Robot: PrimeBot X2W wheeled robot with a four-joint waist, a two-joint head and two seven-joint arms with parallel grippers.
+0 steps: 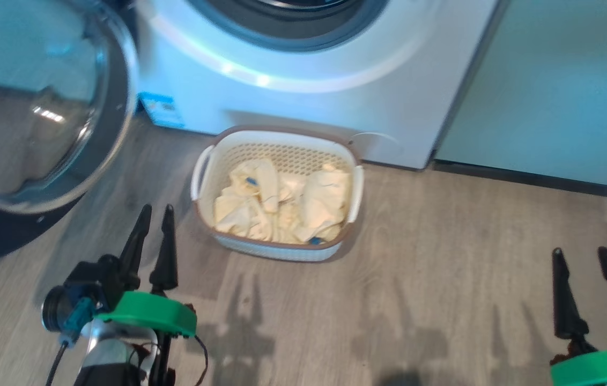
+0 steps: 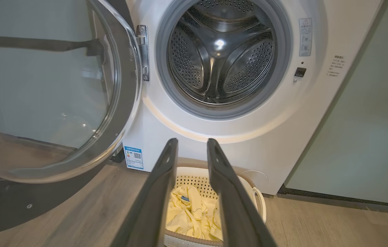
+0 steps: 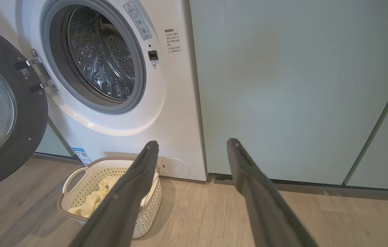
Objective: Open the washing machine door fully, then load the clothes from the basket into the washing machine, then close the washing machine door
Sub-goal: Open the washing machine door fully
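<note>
The basket (image 2: 194, 181) partly behind 2 fingers (image 2: 153, 206) of left gripper (image 2: 191, 144)

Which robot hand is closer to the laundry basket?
The left. The left gripper is just to the left of the basket, near its front corner; the right gripper is much farther away, off to its right.

Head view: high, facing down at floor (image 1: 443, 268); basket (image 1: 282, 156) central, washing machine (image 1: 335, 107) front along top edge. Left wrist view: low, near, facing drum (image 2: 219, 58) head-on. Right wrist view: low, further right, facing washing machine obliquely. All three share basket and open door (image 1: 30, 118).
</note>
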